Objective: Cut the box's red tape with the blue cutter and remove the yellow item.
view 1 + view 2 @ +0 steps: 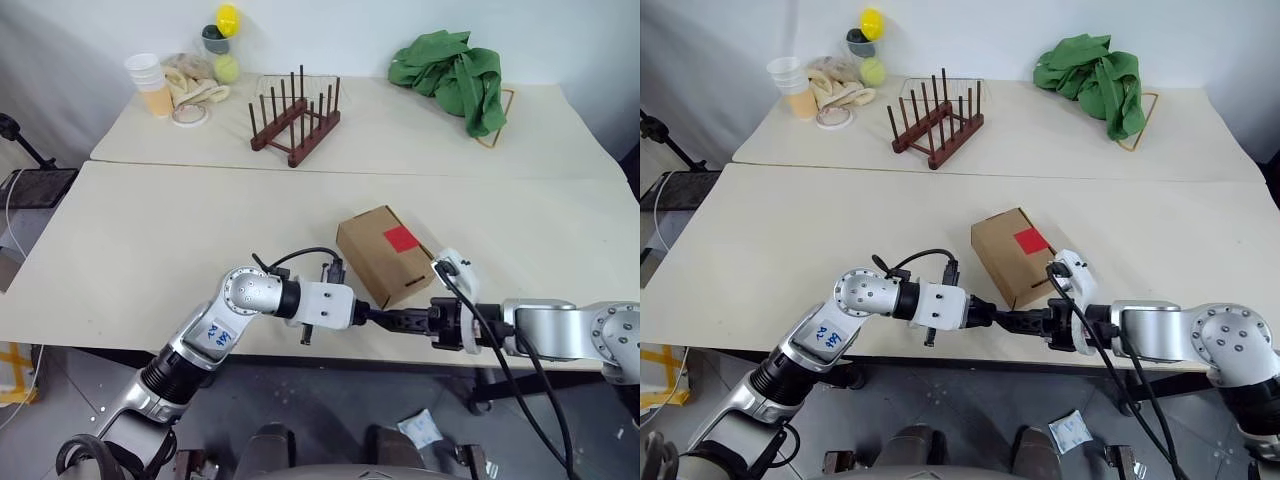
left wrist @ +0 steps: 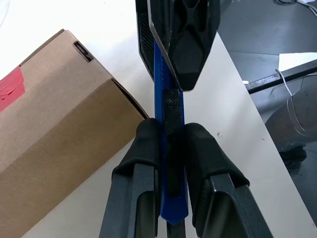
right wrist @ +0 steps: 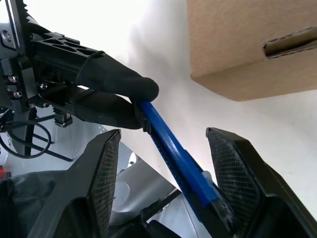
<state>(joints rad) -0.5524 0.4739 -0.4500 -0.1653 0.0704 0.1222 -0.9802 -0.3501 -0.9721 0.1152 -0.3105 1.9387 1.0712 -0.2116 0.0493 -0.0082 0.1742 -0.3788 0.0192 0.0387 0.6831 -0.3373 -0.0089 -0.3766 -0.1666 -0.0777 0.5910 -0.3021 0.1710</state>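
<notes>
Brightness: bright, even indoor light over the pale cream tabletop (image 1: 150,250); the floor under its near edge is much darker.
Light source: diffuse, seemingly from overhead; no lamp in view.
Shadows: soft and short; a faint one beside the small brown cardboard box (image 1: 385,252) and under the dark wooden peg rack (image 1: 296,122).
Glare: the tabletop nearly whites out in both wrist views; mild sheen on the silver arm joints.
Blur: head views sharp at centre; the crumpled green cloth (image 1: 452,72) stays crisp.
Distortion: table edges bow slightly toward the frame borders.
Out of focus: in the right wrist view, the slim blue pen-shaped cutter (image 3: 181,161) and the nearest black fingers (image 3: 106,173) are soft.
</notes>
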